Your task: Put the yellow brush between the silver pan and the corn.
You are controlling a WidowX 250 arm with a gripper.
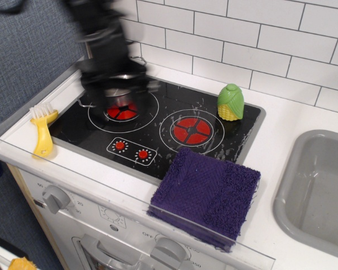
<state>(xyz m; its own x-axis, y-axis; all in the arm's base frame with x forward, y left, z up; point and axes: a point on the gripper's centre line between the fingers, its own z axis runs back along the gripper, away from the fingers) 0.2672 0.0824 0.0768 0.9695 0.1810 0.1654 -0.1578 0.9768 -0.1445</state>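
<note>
Nothing's done yet: the small yellow plastic brush with white bristles (43, 130) lies untouched at 9 o'clock off the hob, the green-husked toy corn cob (230, 102) at 2, and the blurred black gripper (114, 73) (can't tell its opening) hides the shiny steel pan (119, 91).

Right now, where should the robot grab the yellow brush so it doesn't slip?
Probably the middle of the handle, coming straight down from above. The yellow brush lies flat on the white counter left of the stove, bristles pointing back toward the wall, handle toward the front. The handle is narrow, so fingers closing across it from both sides should fit. Nothing crowds it.
</note>
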